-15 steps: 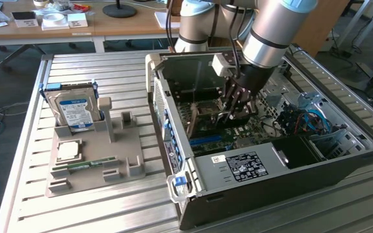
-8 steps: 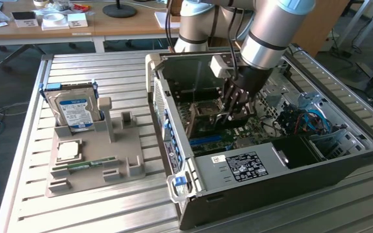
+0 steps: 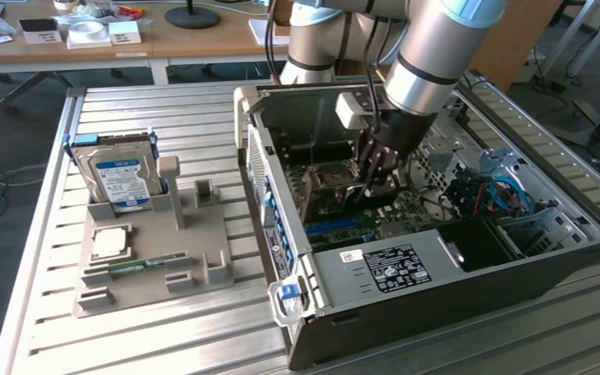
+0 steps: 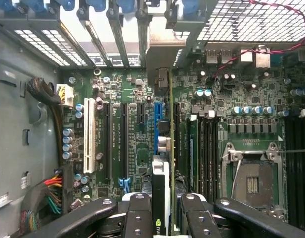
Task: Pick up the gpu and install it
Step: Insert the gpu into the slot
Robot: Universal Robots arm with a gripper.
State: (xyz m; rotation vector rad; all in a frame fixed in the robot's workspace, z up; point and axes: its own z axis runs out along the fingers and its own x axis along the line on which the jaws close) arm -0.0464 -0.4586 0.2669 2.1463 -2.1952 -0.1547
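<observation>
Dark gpu (image 4: 161, 181) edge-on, silver bracket (image 4: 164, 54), in pincer (image 4: 164, 206)

My arm (image 3: 436, 55) reaches steeply down into the case (image 3: 436, 312), wrist near vertical. My gripper (image 3: 374, 181) sits deep inside the case, fingers (image 4: 138, 215) clamped on the gpu (image 4: 160, 173), edge-on.

Bright daylight, exterior view; sheen on table (image 3: 175, 336) slats; case (image 3: 425, 312) interior shadowed. Wrist view: vents (image 4: 38, 47) blown white, motherboard (image 4: 137, 163) evenly lit.
</observation>
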